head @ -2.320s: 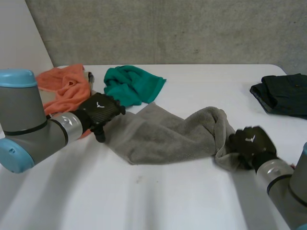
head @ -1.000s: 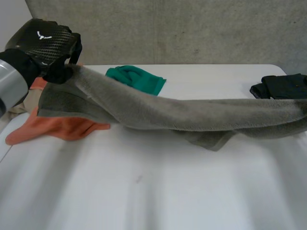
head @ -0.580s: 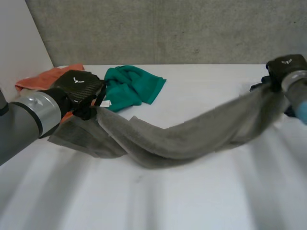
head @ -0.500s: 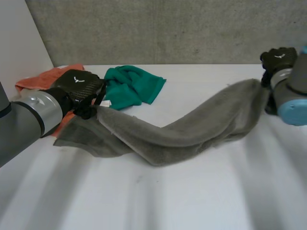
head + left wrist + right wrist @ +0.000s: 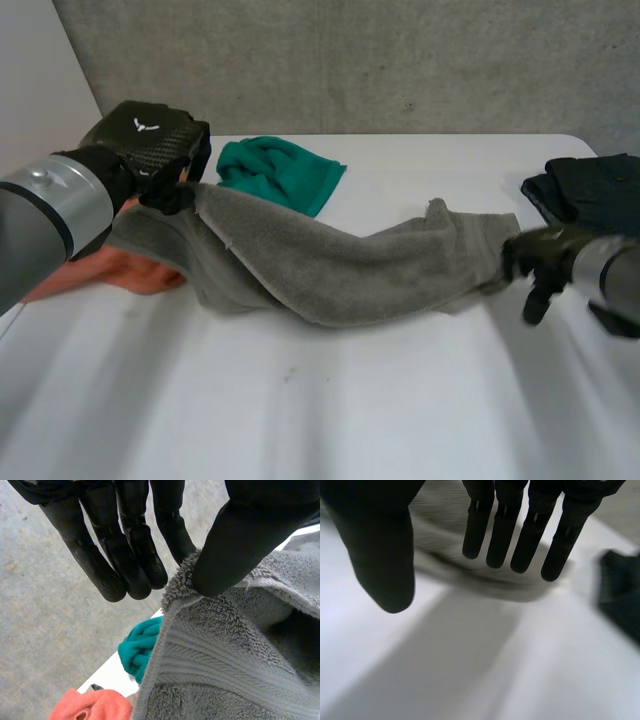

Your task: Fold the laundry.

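Hands: left hand (image 5: 150, 150) raised far left, pinching grey towel (image 5: 330, 265) corner; right hand (image 5: 545, 262) low right, fingers straight, apart, empty. We count one towel, one green cloth (image 5: 275, 175), one orange cloth (image 5: 130, 275), one black garment (image 5: 590, 190).

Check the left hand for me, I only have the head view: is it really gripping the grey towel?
Observer: Yes. In the left wrist view the left hand pinches the grey towel between its thumb and the nearest finger; the other fingers are straight.
Operator: Where on the towel?
Observer: At its hemmed edge, right beside a ribbed band in the weave.
Operator: And the right hand?
Observer: The right wrist view shows the right hand open, fingers straight, nothing between them and the thumb; the towel lies past its fingertips.
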